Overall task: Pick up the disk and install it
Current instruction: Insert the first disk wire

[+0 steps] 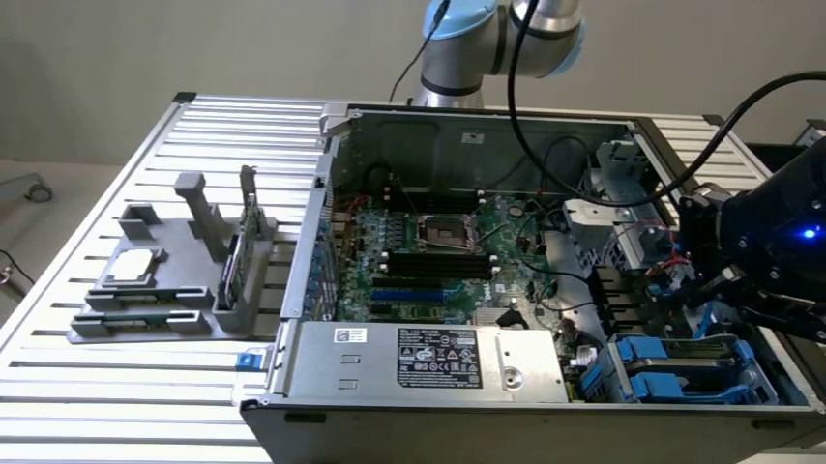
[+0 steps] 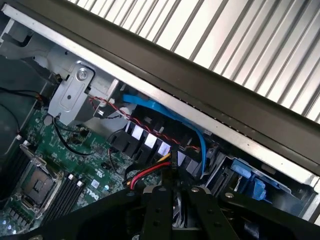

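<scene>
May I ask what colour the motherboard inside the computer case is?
The motherboard is green, seen best in the exterior view.

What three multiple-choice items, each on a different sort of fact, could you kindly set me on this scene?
1. In the exterior view, the gripper hangs over which part of the case?
A its left side
B its right side
C its far wall

2. What colour are the drive carriers in the case's near right corner?
A red
B blue
C yellow

3. The case is:
A open on top
B closed
C upside down

Answers:
1 B, the gripper is above the bays on the exterior view's right.
2 B, the carriers' plastic is plainly blue.
3 A, the motherboard lies in plain sight.
</scene>
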Action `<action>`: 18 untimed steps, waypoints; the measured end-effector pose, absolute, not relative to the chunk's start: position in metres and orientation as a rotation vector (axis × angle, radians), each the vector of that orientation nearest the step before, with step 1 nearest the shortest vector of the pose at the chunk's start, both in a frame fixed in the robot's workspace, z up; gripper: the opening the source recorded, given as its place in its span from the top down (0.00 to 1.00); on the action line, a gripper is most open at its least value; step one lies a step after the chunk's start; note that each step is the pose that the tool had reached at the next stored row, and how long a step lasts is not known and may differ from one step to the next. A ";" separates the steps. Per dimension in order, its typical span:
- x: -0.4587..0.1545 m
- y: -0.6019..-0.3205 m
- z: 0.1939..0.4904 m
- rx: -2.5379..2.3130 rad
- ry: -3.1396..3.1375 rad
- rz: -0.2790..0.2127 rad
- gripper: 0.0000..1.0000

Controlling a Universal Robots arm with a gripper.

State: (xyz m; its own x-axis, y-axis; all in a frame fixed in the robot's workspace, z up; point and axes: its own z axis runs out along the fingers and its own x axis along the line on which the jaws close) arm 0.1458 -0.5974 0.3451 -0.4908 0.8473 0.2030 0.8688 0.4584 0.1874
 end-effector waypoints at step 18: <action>0.143 -0.597 0.346 -1.734 -2.577 -0.309 0.84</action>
